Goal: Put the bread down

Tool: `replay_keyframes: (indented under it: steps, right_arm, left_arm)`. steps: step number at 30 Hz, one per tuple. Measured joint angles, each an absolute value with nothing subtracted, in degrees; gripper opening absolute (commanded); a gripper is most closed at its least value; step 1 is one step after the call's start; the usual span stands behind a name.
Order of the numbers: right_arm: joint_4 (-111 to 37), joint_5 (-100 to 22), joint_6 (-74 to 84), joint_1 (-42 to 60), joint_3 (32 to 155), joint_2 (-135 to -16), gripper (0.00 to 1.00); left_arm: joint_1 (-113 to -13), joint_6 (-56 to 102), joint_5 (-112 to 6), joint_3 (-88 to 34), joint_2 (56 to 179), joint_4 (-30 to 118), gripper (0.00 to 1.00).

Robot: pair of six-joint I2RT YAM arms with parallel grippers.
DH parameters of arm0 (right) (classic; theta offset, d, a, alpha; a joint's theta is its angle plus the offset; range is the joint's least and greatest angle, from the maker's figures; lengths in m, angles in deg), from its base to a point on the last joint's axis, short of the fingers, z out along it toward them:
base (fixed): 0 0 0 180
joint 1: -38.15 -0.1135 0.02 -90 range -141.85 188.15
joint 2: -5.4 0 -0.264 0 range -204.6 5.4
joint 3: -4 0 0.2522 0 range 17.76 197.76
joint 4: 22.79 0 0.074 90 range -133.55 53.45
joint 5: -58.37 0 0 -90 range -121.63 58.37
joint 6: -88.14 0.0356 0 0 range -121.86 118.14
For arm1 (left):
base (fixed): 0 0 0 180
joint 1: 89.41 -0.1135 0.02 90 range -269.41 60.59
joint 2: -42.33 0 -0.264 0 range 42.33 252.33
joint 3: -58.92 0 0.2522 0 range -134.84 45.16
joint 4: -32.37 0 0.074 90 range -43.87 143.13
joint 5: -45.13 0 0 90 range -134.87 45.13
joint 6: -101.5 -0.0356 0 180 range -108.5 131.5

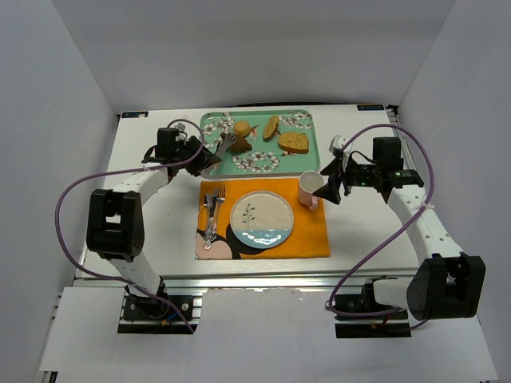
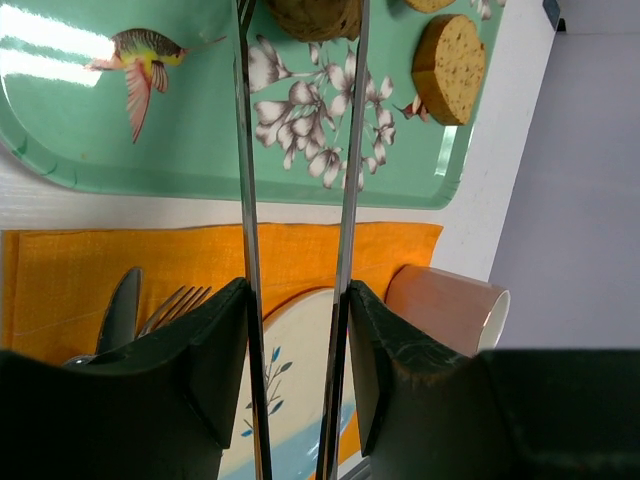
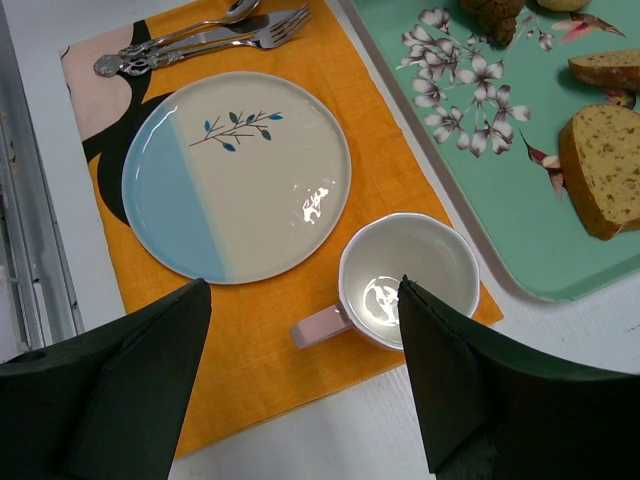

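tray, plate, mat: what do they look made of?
Tray: probably melamine or lacquered plastic, glossy; glare streaks run over the printed bird and flowers.
Plate: likely glazed ceramic; sharp highlight, two-tone glaze.
Mat: woven fabric, matte; the weave shows, no shine.

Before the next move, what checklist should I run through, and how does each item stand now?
1. Tool grip: the left gripper clamps the tongs. Ok.
2. Alignment: one blade on each side of the bread, seen in the left wrist view. Ok.
3. Pinch on the bread: the tips are cut off at the frame edge. Cannot tell.
4. Landing spot: the plate is bare. Ok.
5. Other arm: the right gripper is open above the mug, off the plate. Ok.
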State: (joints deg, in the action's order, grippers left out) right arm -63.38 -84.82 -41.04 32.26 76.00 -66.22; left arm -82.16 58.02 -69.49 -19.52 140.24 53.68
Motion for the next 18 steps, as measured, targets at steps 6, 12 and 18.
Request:
replay_keyframes:
  steps: [6,12,18]
  right_arm:
    - [-63.4,-85.0,-41.0,32.5,76.0,-66.2,0.8]
    - [-63.4,-85.0,-41.0,32.5,76.0,-66.2,0.8]
    - [-63.4,-85.1,-41.0,32.7,76.0,-65.5,0.8]
  left_arm:
    - [-81.6,58.4,-69.8,-19.7,142.6,53.2,0.47]
    - [-81.2,59.4,-70.4,-20.2,143.3,51.7,0.18]
    - [-81.2,59.5,-70.6,-19.4,140.7,52.3,0.0]
